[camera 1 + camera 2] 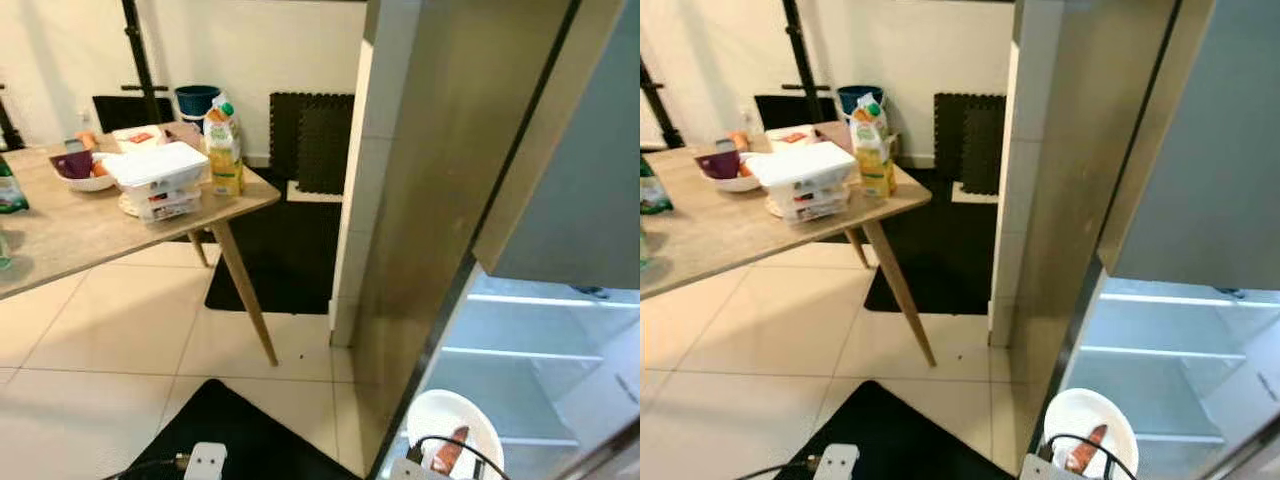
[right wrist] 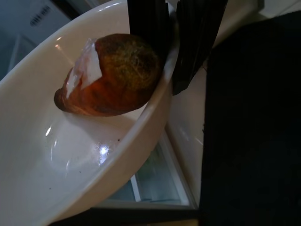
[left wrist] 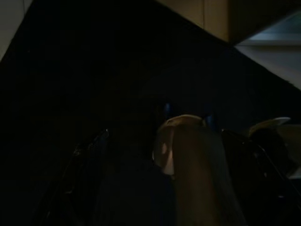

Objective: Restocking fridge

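Now at the open fridge (image 1: pixel 520 330), the right gripper (image 2: pixel 171 44) pinches the rim of a white bowl (image 2: pixel 70 155) carrying a sweet potato (image 2: pixel 110 75), ready for shelving; left gripper's state unclear.

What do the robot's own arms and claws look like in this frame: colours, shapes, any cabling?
In the right wrist view, the right claw has two long, flat black fingers, ridged along their faces. In the eye views, pale grey-white housing shows at the bottom edge, with a thin black cable looping over the right one. The left claw is too dark to describe beyond dim finger outlines.
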Tool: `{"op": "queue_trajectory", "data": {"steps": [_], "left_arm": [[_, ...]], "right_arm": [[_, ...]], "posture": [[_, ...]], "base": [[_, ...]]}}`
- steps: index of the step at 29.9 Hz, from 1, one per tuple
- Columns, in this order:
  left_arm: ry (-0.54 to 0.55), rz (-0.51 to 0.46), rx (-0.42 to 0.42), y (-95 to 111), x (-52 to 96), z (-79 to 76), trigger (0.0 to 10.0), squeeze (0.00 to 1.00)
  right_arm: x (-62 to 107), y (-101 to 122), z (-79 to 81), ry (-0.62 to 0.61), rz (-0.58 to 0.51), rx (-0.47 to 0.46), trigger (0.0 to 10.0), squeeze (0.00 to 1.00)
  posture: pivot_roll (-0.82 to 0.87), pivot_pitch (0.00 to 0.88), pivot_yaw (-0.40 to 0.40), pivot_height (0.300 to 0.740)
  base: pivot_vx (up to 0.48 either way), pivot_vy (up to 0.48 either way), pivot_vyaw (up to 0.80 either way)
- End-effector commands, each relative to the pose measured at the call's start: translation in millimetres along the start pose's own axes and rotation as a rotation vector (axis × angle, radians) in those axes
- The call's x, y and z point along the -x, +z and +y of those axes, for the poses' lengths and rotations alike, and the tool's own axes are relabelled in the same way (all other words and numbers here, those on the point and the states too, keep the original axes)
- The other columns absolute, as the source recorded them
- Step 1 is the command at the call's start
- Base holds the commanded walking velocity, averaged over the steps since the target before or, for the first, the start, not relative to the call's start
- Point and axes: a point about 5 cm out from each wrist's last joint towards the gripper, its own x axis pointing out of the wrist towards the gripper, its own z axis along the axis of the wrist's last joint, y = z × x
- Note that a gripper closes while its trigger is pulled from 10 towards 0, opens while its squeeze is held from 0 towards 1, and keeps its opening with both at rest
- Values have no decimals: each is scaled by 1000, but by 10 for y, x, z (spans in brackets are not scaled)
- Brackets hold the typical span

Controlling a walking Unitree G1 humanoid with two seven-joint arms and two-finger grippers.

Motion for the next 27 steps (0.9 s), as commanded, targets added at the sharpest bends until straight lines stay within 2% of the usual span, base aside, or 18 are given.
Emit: {"op": "queue_trajectory", "data": {"steps": [1,6,12,27], "left_arm": [[-9,-7,-7,35,-11,-19,10000,0],[-12,-5,-4,29,-11,-25,10000,0],[-15,-3,1,15,-10,-34,10000,0],[-47,0,14,1,-17,-85,10000,0]], "right_arm": [[8,-67,6,-5,27,-3,10000,0],[28,-173,74,34,78,48,10000,0],[39,-238,82,31,103,51,10000,0],[55,-290,132,55,118,51,10000,0]], "posture": [[-35,0,-45,740],[-36,0,-47,740],[-39,0,-48,740],[-46,0,-46,740]], "base": [[0,0,0],[0,0,0],[0,0,0],[0,-420,0]]}}
